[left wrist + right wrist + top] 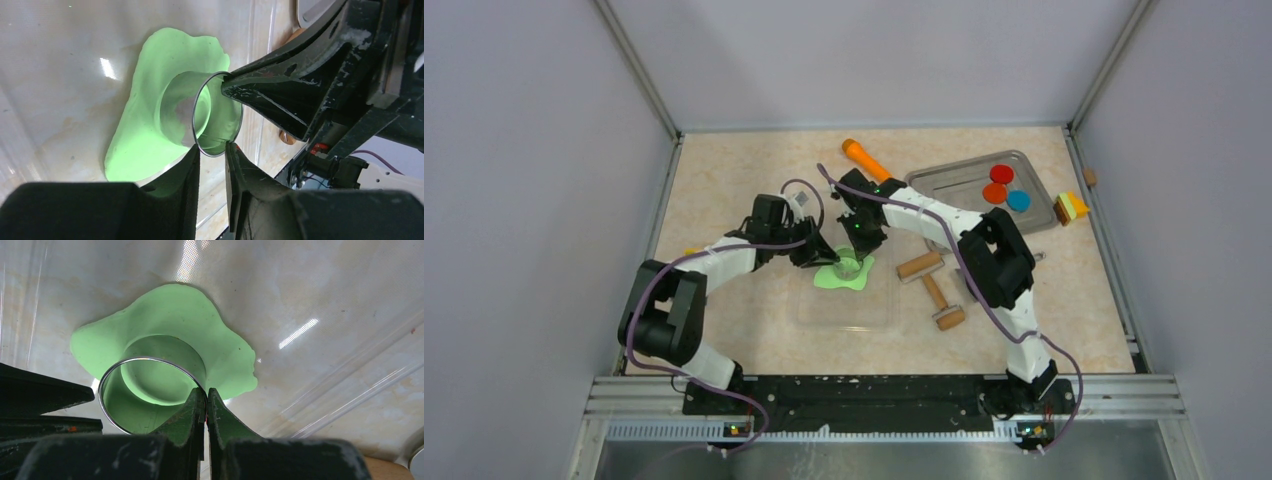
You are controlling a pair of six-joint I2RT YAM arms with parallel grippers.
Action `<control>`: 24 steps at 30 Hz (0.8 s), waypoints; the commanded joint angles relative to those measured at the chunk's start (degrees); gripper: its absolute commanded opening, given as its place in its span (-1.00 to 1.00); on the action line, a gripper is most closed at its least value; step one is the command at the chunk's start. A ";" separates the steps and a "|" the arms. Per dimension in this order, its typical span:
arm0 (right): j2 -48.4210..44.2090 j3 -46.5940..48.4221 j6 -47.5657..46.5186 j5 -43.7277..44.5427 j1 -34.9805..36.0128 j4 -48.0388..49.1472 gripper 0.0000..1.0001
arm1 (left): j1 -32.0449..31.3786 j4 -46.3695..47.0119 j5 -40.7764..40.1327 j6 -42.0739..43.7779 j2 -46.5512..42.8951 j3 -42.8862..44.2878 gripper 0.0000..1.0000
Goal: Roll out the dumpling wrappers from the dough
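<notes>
The dough (829, 280) is a thin irregular lime-green sheet on a clear mat (844, 312). A metal ring cutter (848, 267) stands upright on it, with dough filling its inside (155, 380). My right gripper (206, 392) is shut on the ring's rim (145, 359), pinching its wall. My left gripper (212, 148) is narrowly open, and its fingertips (196, 152) touch the ring's (175, 100) opposite rim. Seen from above, both grippers (816, 256) (856, 245) meet over the dough. I see no separate lime-green wrappers.
A metal tray (944, 185) at the back right holds red (1001, 173), orange (995, 193) and blue (1019, 200) discs. Two wooden rollers (920, 265) (942, 302) lie right of the mat. An orange-handled tool (864, 158) lies behind it. A yellow-orange block (1071, 208) sits far right.
</notes>
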 commanded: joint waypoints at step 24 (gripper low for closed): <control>-1.59 -8.40 1.11 -1.17 -0.66 6.71 -1.00 | -1.05 -2.83 -7.10 5.86 6.88 -1.39 -1.00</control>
